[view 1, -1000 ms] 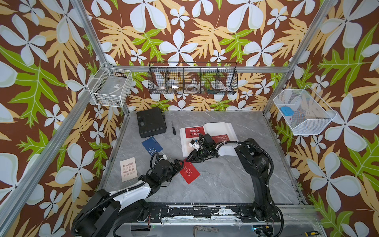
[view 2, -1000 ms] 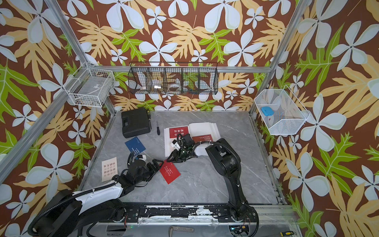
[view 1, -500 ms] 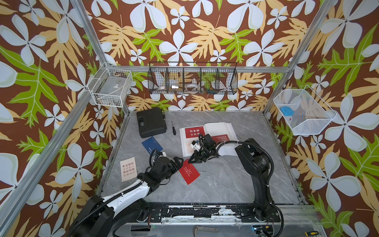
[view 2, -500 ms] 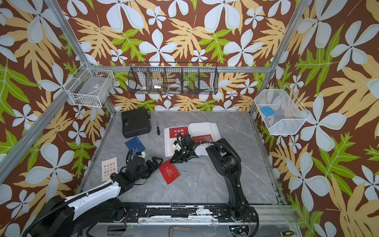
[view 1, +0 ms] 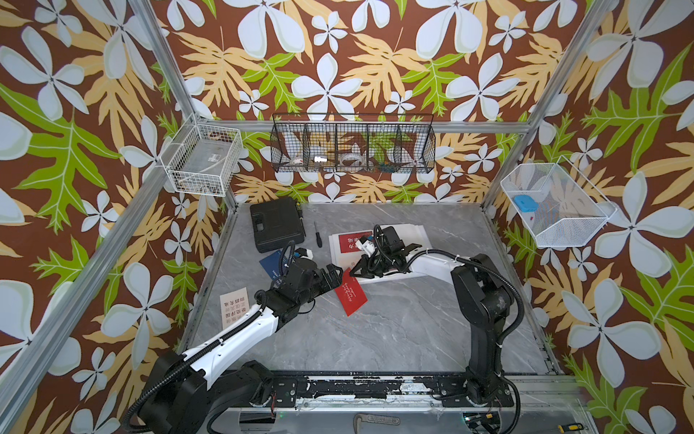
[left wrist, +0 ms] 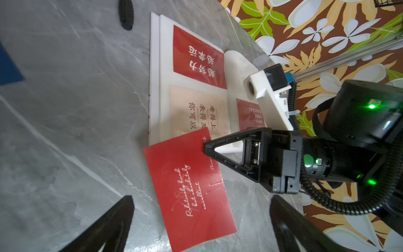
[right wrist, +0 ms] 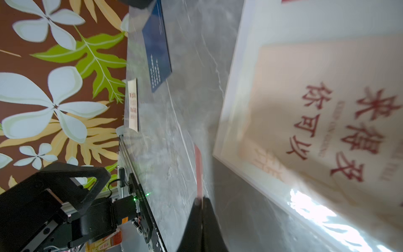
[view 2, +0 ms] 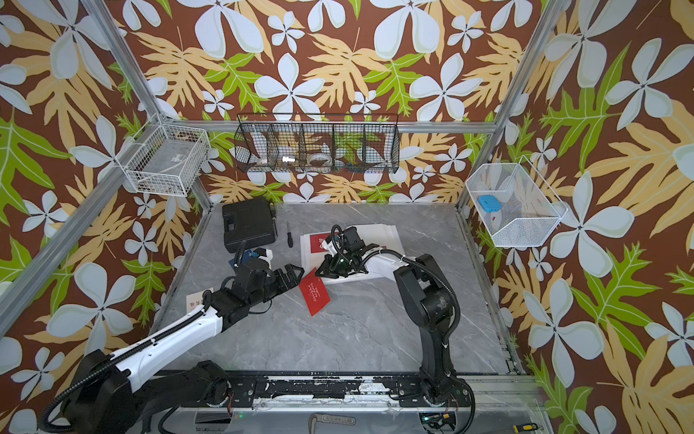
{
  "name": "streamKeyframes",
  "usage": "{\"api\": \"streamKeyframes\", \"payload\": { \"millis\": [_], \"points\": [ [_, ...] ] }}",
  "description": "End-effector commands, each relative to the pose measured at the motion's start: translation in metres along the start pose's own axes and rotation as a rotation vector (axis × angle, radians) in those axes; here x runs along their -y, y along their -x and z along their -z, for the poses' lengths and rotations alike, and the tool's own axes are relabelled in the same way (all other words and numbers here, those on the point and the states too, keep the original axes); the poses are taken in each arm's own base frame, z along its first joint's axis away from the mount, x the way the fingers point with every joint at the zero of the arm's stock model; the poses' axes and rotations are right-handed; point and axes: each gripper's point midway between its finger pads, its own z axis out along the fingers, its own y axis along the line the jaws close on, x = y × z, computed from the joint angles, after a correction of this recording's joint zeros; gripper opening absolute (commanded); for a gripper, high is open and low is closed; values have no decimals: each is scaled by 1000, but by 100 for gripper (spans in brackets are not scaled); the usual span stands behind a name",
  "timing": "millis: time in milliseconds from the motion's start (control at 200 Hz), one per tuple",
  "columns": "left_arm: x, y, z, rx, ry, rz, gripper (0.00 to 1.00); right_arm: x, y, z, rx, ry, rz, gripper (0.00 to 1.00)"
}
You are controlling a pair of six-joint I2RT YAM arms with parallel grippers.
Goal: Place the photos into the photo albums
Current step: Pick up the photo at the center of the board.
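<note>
While the right claw pinches a corner of the red card, seven o'clock of the album, left claw gaping empty, lifting it onto a page looks next.

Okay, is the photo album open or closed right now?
Open. The left wrist view shows the photo album spread flat, with a red card and a cream card on one white page.

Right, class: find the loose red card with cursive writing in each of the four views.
Top view: red card mid-table, by the white album.
Top view: same spot.
Left wrist: face up, writing showing.
Right wrist: thin red edge, pinched by the right tool.
Shared landmark: the white album.
</note>
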Motion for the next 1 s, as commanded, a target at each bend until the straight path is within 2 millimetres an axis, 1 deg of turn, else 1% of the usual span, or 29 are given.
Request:
{"api": "streamKeyframes", "payload": {
  "millis": [0,50,115,220,295,395,425,465,541,571,711,741,816,826,841,846,906,996],
  "points": [
    [21,7,-3,-20,-85,-2,99,-11,45,21,173,12,-20,0],
    [33,16,-5,-5,-131,27,99,-13,67,34,265,12,-41,0],
    [46,24,-10,-7,-188,69,100,-19,97,51,394,39,-64,0],
    [65,34,-17,-13,-271,128,100,-22,137,79,590,66,-132,0],
    [85,44,-22,-6,-359,176,100,-21,158,98,717,112,-199,0],
    [109,61,-32,12,-441,209,99,-18,178,125,872,198,-283,0],
    [114,66,-36,22,-446,213,99,-16,182,132,912,217,-308,0],
    [118,74,-41,48,-452,220,99,-18,188,142,958,258,-320,0],
    [124,88,-49,90,-468,258,98,-18,198,156,1000,313,-356,0],
    [127,93,-51,109,-477,266,97,-18,201,165,1030,339,-358,0],
    [135,103,-69,124,-506,315,95,-14,209,189,1115,377,-368,0],
    [138,105,-71,127,-521,327,95,-15,210,192,1122,384,-364,0],
    [147,111,-80,131,-549,333,94,-13,211,191,1115,391,-385,0],
    [151,114,-80,133,-558,328,94,-13,211,192,1118,396,-387,0],
    [151,113,-83,129,-556,322,93,-13,211,192,1121,404,-387,0],
    [155,116,-82,131,-565,318,93,-13,211,192,1122,406,-389,0],
    [161,116,-93,113,-566,302,91,-10,211,195,1143,440,-419,0],
    [168,120,-96,113,-603,305,86,-11,211,196,1142,459,-444,0]
  ]
}}
